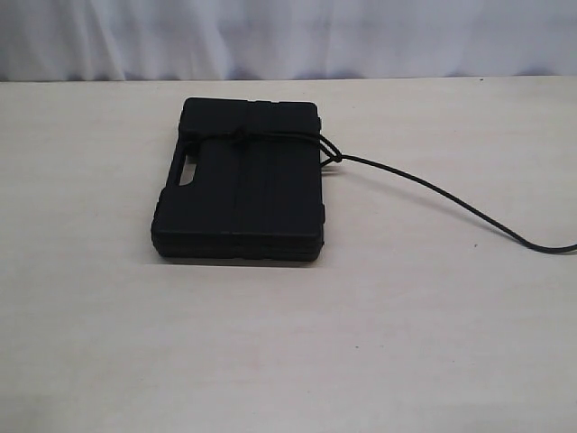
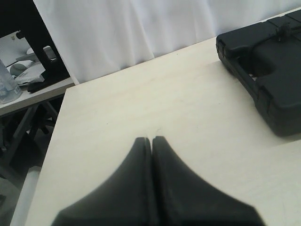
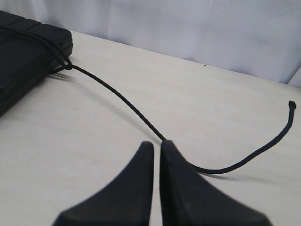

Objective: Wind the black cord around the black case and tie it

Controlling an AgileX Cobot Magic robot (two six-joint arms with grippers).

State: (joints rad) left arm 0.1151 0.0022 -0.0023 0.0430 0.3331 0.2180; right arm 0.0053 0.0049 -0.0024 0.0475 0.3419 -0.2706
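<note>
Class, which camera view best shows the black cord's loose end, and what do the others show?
The right wrist view: the black cord trails from the black case to its tip, fully visible. The exterior view cuts the cord off at the frame edge; the left wrist view shows only the case, no loose end.

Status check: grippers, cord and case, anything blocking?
Left gripper shut, empty, clear of black case. Right gripper shut; black cord tail runs past its tips. Cord round case, knotted on top. No obstruction seen.
</note>
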